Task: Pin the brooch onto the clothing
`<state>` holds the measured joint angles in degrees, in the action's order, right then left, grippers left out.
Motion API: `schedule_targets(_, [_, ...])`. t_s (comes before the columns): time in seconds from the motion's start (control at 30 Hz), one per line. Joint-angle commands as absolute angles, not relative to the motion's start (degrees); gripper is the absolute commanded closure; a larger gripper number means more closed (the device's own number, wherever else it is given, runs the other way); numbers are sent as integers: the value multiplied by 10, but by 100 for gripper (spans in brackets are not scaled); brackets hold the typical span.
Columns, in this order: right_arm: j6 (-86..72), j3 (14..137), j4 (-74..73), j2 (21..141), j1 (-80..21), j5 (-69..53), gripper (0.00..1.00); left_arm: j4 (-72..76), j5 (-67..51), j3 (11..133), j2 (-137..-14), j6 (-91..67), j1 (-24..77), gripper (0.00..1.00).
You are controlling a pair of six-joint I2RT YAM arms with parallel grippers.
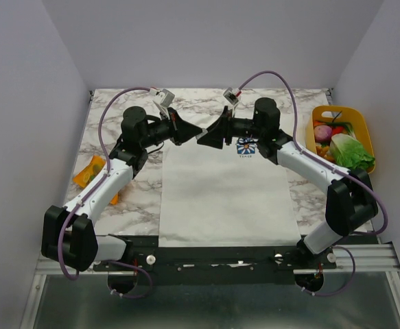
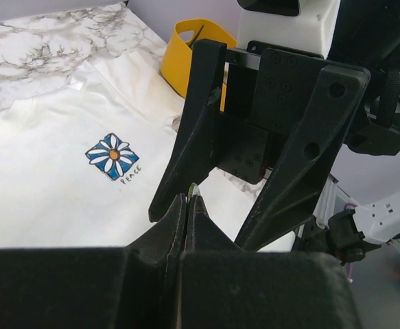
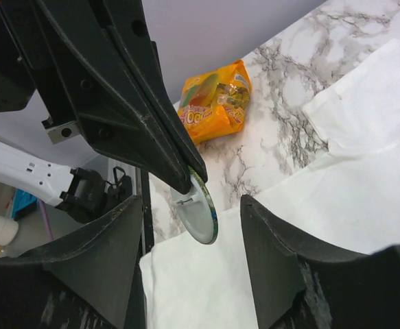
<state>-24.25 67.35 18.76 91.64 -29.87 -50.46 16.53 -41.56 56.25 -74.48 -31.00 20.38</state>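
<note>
The white T-shirt (image 1: 220, 192) lies flat on the marble table, its blue flower print (image 1: 246, 147) near the far edge. The two grippers meet in the air above its collar. My left gripper (image 1: 200, 132) is shut on the brooch (image 3: 198, 209), a small round disc with a green rim and a white back, held on edge. Only a sliver of the brooch (image 2: 193, 188) shows between the left fingertips (image 2: 183, 205). My right gripper (image 3: 193, 236) is open, one finger on each side of the brooch, not touching it. The shirt print (image 2: 114, 155) lies below to the right.
A yellow basket (image 1: 364, 133) of toy vegetables stands at the right edge; it also shows in the left wrist view (image 2: 186, 48). An orange snack packet (image 1: 93, 171) lies left of the shirt, and shows in the right wrist view (image 3: 213, 99).
</note>
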Motion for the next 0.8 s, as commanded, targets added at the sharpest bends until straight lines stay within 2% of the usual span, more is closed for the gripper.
schedule_targets(0.0, [-291, 666, 254, 900, -292, -530, 33, 156, -409, 563, -729, -296, 207, 100])
schedule_targets(0.13, [-294, 671, 255, 906, -292, -535, 39, 156, -408, 562, -728, -296, 207, 100])
schedule_targets(0.27, [-299, 663, 269, 906, -292, -540, 60, 156, -408, 560, -730, -294, 207, 100])
schedule_targets(0.37, [-290, 663, 258, 904, -292, -534, 62, 158, -408, 559, -730, -295, 207, 100])
schedule_targets(0.6, [-272, 671, 228, 906, -292, -519, 76, 156, -413, 562, -727, -295, 207, 100])
schedule_targets(0.7, [-241, 681, 193, 909, -292, -517, 99, 144, -406, 564, -726, -290, 207, 100])
schedule_targets(0.77, [-204, 689, 152, 909, -292, -510, 99, 134, -398, 570, -725, -280, 207, 100])
